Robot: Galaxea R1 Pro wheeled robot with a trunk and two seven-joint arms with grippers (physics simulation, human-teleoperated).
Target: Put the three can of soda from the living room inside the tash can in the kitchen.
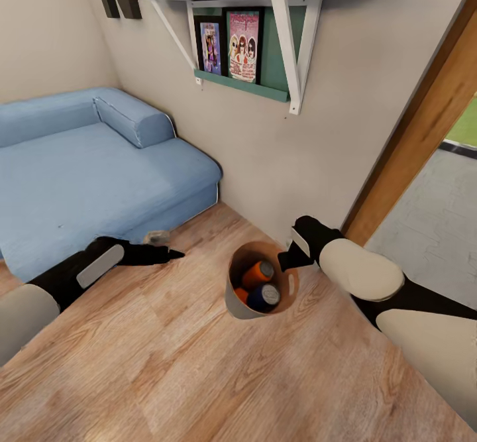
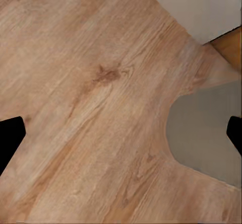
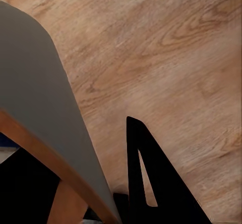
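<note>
Right tool grips the rim of the tash can, fingers clamped on its wall, one inside and one outside. Inside the bin lie three cans: an orange can, a dark blue can and a second orange can. Left tool hangs over the wood floor, fingers apart, holding nothing. Beyond it is a blue sofa.
</note>
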